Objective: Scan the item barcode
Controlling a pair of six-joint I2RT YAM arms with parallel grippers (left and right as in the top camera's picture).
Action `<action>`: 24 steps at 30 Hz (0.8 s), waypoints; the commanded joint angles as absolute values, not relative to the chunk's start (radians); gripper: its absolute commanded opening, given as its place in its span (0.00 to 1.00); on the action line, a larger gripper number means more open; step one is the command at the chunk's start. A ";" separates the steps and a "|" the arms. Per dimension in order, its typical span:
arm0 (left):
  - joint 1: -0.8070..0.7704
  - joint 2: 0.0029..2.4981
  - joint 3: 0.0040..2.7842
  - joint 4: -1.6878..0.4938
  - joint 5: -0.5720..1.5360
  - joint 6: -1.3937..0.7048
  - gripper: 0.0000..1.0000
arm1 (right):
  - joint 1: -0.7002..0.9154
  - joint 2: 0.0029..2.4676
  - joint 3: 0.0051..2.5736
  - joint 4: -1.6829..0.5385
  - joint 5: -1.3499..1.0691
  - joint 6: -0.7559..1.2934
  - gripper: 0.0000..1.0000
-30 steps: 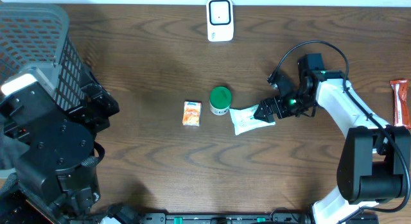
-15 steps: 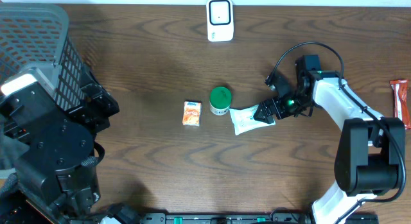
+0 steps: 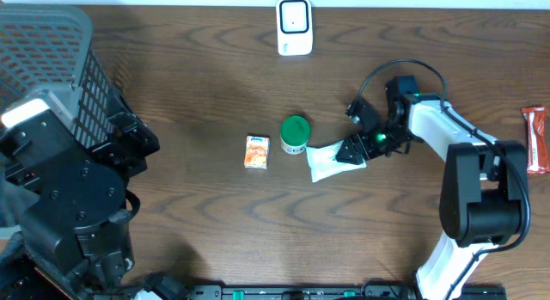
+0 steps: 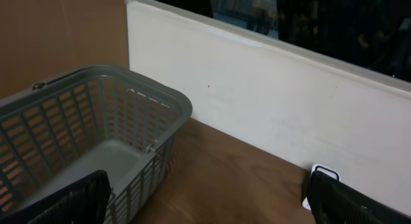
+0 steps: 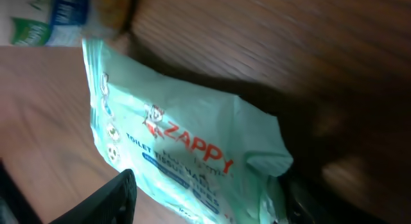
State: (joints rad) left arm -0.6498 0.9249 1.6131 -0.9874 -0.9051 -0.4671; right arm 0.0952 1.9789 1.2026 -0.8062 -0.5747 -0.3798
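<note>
Tissue pack (image 5: 186, 147), pale mint and crinkled, bears red "ZAPPY" lettering.

A shop-checkout setup: grey shopping basket (image 3: 82, 27), white barcode scanner (image 3: 294, 26), small packaged goods (image 3: 257, 151) on a table (image 3: 189, 94).

Green can (image 3: 295, 135) just left of tissue pack (image 3: 322, 165); bare tabletop (image 3: 344, 240) toward robot.

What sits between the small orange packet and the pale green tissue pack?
In the overhead view, a green-lidded container stands between the orange packet and the tissue pack, nearer the pack.
</note>
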 commanded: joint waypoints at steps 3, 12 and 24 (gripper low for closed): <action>-0.646 0.927 1.612 -0.987 -0.929 -0.468 0.98 | 0.147 2.114 1.160 -0.794 -0.479 -0.382 0.20; -0.646 0.927 1.612 -0.987 -0.929 -0.468 0.98 | 0.141 2.104 1.189 -0.846 -0.537 -0.292 0.01; -0.646 0.927 1.612 -0.987 -0.929 -0.468 0.98 | 0.129 1.805 1.380 -1.148 -0.524 0.401 0.02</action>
State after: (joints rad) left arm -0.6498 0.9249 1.6131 -0.9871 -0.9051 -0.4671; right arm 0.1295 1.9175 1.3323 -1.1225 -0.5476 0.0563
